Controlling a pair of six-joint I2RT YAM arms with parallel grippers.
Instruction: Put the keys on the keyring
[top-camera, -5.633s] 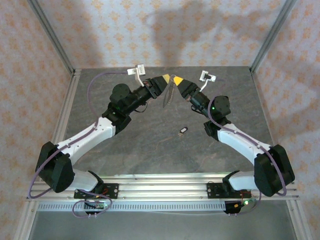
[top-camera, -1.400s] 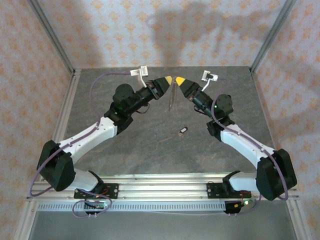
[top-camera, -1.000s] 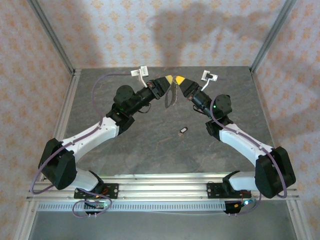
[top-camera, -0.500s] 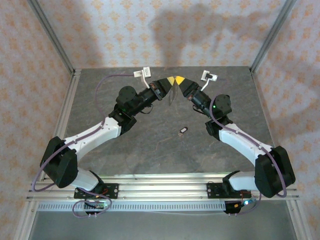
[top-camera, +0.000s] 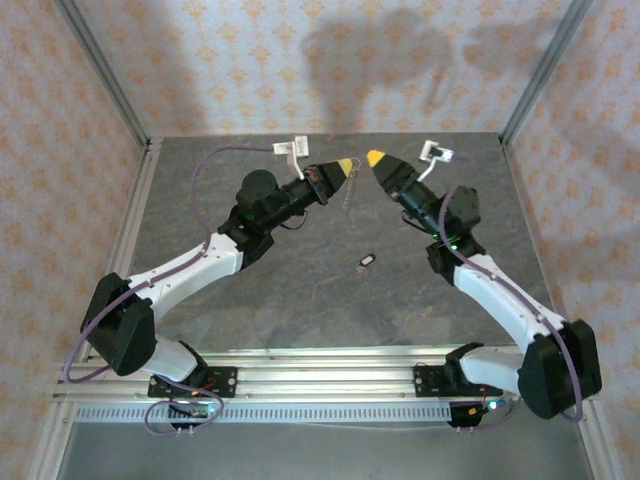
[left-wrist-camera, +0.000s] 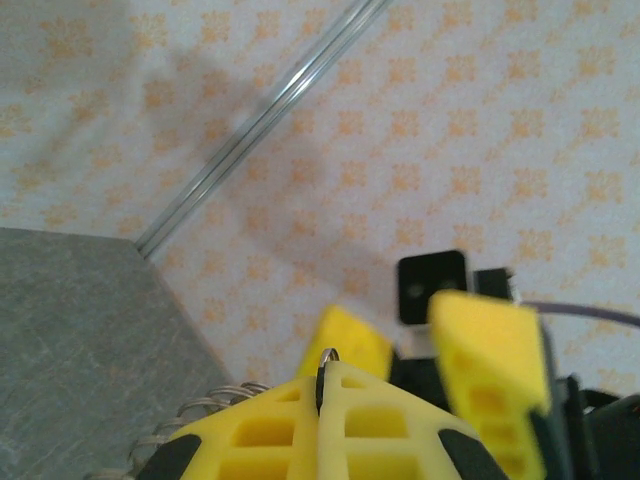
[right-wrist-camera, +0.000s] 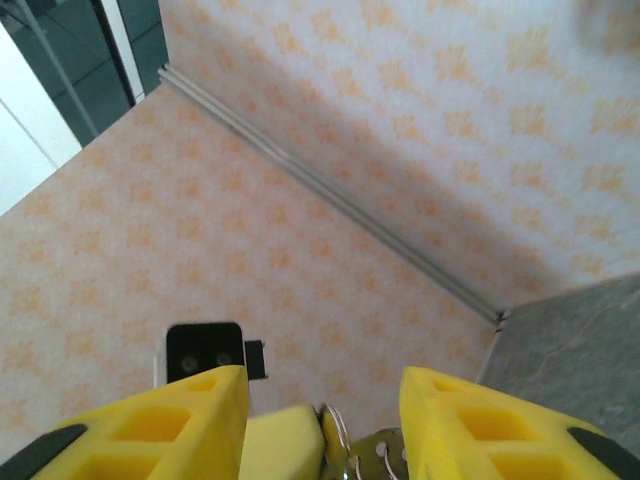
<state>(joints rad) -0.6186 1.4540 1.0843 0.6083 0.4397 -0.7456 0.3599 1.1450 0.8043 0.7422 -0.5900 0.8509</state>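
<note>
left gripper (top-camera: 345, 165) is pinching the keyring (top-camera: 347, 190), fingers pressed together on the wire. The loop is hanging down off the tips, clear of the table (top-camera: 250, 300). right gripper (top-camera: 376, 158) is sitting just beside it, spread and holding nothing. key (top-camera: 367, 261) is lying on the table toward the bases from both tips, long axis running diagonally. The right arm is looking nearer for the pick.

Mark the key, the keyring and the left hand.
key (top-camera: 367, 262), top view: the middle of the small dark piece.
keyring (left-wrist-camera: 327, 351), left wrist view: the wire loop poking above the shut fingers.
left hand (top-camera: 346, 163), top view: its yellow tips.
</note>
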